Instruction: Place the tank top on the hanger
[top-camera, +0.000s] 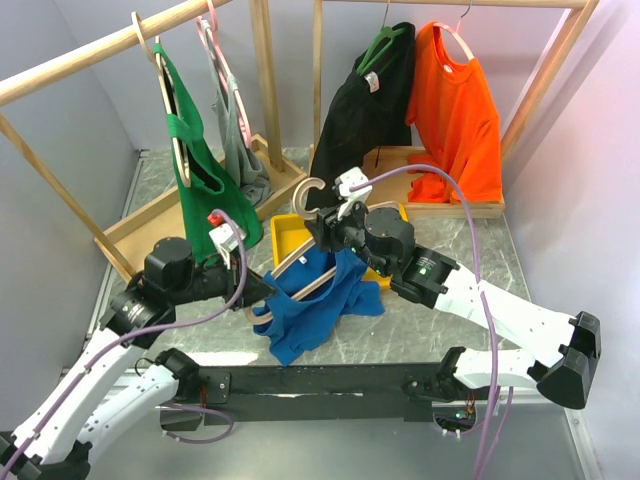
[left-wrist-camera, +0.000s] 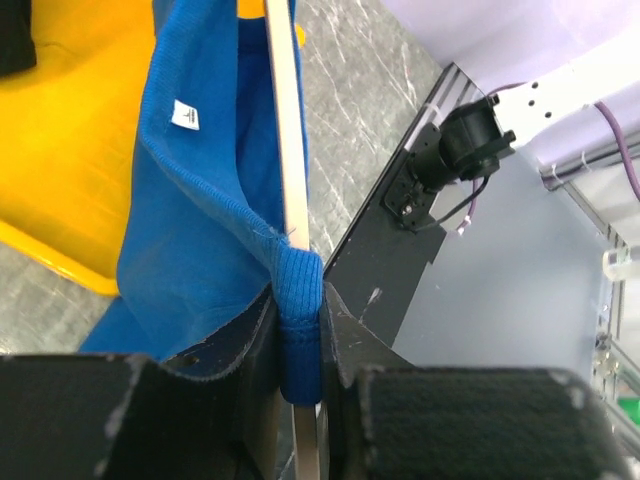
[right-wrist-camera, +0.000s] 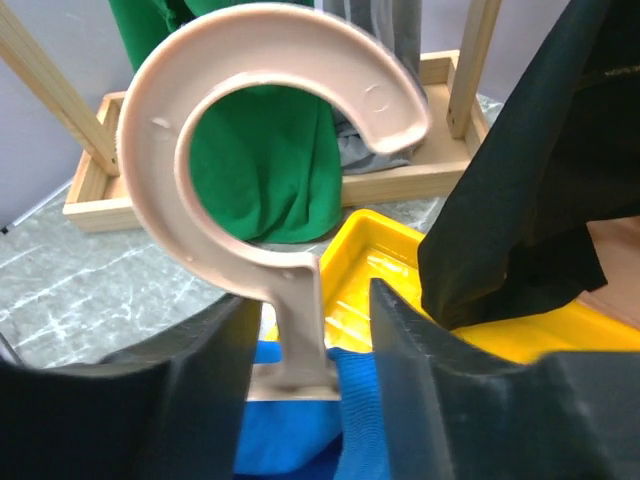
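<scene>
The blue tank top (top-camera: 318, 305) hangs from the pale wooden hanger (top-camera: 300, 262), which is held tilted above the table, and its hem trails on the tabletop. My left gripper (top-camera: 264, 290) is shut on a shoulder strap (left-wrist-camera: 298, 300) pressed against the hanger's arm (left-wrist-camera: 288, 150). The white label (left-wrist-camera: 185, 113) shows inside the neck. My right gripper (top-camera: 336, 232) is open around the hanger at the base of its hook (right-wrist-camera: 270, 130). The neck (right-wrist-camera: 298, 320) lies against the left finger (right-wrist-camera: 200, 400). Blue fabric (right-wrist-camera: 365, 410) fills the gap to the right finger.
A yellow tray (top-camera: 285, 232) lies under the hanger. The left wooden rack (top-camera: 140, 225) holds a dark green tank top (top-camera: 195, 160) and a grey one (top-camera: 240, 140). The right rack holds a black garment (top-camera: 365, 110) and an orange shirt (top-camera: 460, 110).
</scene>
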